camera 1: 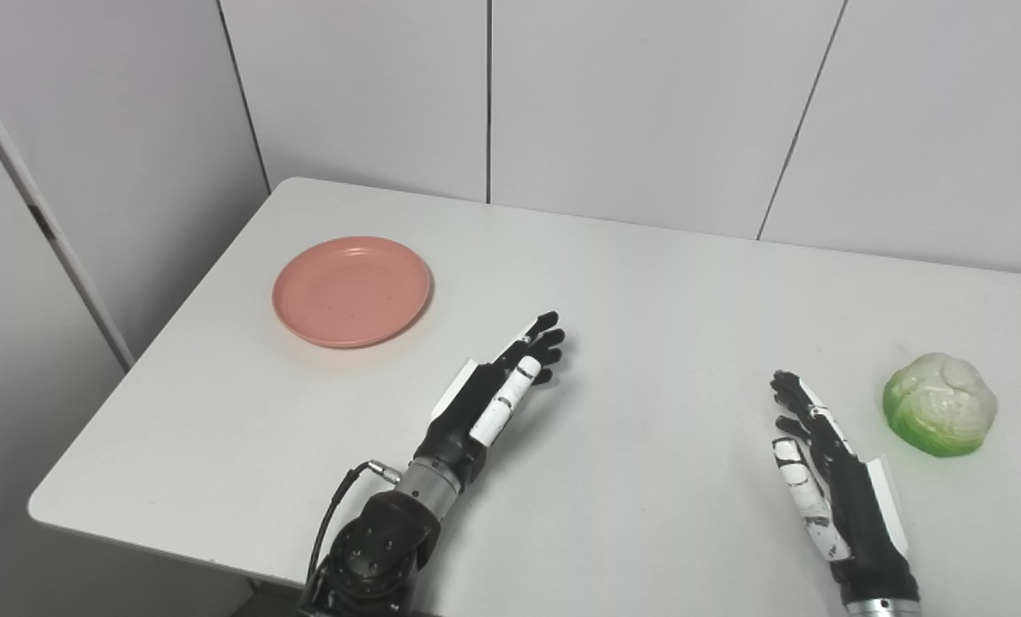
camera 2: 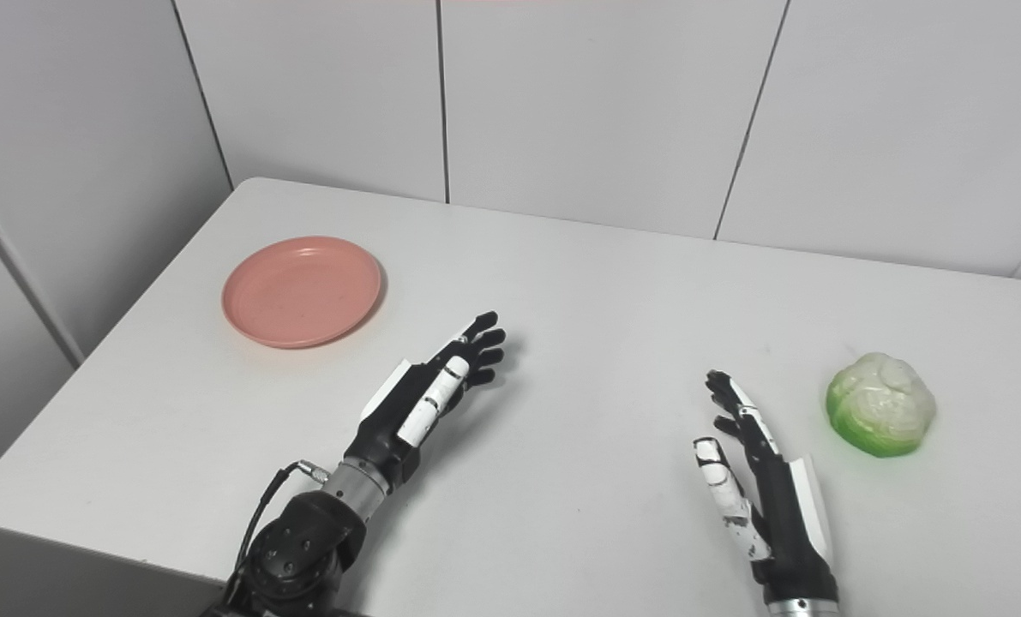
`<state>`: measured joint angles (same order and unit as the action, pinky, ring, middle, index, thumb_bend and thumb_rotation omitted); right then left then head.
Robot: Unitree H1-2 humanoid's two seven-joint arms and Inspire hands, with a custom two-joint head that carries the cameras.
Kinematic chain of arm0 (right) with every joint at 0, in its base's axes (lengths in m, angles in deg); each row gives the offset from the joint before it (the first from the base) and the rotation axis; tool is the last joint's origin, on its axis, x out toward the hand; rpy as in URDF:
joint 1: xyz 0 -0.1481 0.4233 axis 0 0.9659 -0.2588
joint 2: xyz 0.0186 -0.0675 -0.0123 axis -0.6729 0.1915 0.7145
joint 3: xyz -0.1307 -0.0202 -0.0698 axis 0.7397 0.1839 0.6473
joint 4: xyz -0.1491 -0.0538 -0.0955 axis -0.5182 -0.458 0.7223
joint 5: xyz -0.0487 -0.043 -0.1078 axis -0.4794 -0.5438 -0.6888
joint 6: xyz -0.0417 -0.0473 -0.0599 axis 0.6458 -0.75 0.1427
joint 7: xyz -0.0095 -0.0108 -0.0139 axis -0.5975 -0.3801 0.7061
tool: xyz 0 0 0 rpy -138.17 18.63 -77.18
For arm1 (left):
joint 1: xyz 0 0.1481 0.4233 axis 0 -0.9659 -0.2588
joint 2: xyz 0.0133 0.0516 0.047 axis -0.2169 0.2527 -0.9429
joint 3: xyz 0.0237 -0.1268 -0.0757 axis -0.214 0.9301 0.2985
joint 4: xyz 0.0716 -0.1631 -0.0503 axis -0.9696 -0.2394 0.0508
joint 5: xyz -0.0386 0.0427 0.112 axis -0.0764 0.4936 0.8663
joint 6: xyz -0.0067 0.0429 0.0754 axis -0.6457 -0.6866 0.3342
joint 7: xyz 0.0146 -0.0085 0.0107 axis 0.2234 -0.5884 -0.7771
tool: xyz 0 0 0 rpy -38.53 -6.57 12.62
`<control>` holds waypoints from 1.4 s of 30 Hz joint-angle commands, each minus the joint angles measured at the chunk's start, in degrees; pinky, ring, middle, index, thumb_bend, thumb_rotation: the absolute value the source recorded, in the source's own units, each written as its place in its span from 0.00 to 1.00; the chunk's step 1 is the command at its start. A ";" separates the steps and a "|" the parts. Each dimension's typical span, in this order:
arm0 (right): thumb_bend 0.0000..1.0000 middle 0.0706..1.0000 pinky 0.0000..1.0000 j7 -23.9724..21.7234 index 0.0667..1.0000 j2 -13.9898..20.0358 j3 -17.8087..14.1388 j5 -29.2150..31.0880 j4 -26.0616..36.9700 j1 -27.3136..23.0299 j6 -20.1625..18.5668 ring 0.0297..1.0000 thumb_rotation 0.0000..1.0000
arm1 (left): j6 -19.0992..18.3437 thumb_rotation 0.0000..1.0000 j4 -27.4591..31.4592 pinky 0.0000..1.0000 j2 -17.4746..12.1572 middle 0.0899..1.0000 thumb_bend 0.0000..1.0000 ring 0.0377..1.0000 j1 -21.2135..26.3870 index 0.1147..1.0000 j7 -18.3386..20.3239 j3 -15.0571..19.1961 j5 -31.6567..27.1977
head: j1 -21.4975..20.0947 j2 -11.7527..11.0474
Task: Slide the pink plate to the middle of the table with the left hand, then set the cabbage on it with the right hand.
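Observation:
A pink plate (camera 1: pixel 351 290) lies on the white table (camera 1: pixel 647 300) towards its left side, with nothing on it. A green and white cabbage (camera 1: pixel 939 403) rests near the table's right edge. My left hand (camera 1: pixel 501 386) is open, fingers stretched forward, to the right of the plate and nearer to me, a clear gap between them. My right hand (camera 1: pixel 819 463) is open as well, palm turned inward, just left of the cabbage and not touching it.
Grey wall panels (camera 1: pixel 647 103) stand close behind the table's far edge. The table's left edge (camera 1: pixel 159 343) drops off beside the plate. A cable (camera 1: pixel 339 506) loops off the left wrist near the front edge.

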<state>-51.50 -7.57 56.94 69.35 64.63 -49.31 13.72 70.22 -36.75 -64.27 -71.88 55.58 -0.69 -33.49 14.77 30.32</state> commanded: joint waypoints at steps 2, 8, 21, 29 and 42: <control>0.28 0.88 0.84 0.31 0.87 0.75 -0.66 0.12 -4.58 0.30 0.75 0.88 1.00 | -0.66 1.00 3.38 0.90 -1.43 0.94 0.52 0.92 4.32 0.93 0.26 0.69 0.18 | -0.05 0.07; 0.28 0.87 0.84 0.54 0.87 0.85 -0.65 -0.18 -5.02 0.12 1.05 0.88 1.00 | -1.27 1.00 5.04 0.89 -3.05 0.94 0.49 0.92 8.13 0.93 0.63 2.77 -1.90 | 0.15 -0.06; 0.26 0.87 0.82 0.61 0.87 1.09 -0.81 -0.32 -5.24 0.16 1.71 0.88 1.00 | -3.49 1.00 5.73 0.93 -6.51 0.95 0.50 0.94 14.83 0.93 -0.43 10.12 -5.62 | 0.96 -0.58; 0.26 0.87 0.82 0.30 0.87 1.27 -0.86 -0.10 -4.95 0.37 1.70 0.88 1.00 | -2.98 1.00 1.74 0.93 -10.68 0.93 0.50 0.92 17.87 0.92 -2.24 16.87 -7.10 | 1.28 -0.85; 0.28 0.87 0.84 0.18 0.87 1.63 -1.02 0.33 -4.77 0.81 2.18 0.89 1.00 | -1.93 1.00 -4.76 0.90 -16.12 0.93 0.49 0.91 21.62 0.92 -4.66 22.80 -9.34 | 2.30 -1.26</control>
<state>-51.51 -7.53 56.93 69.86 64.20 -49.43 15.36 66.40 -42.01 -78.44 -53.14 51.79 21.38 -42.35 16.79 28.92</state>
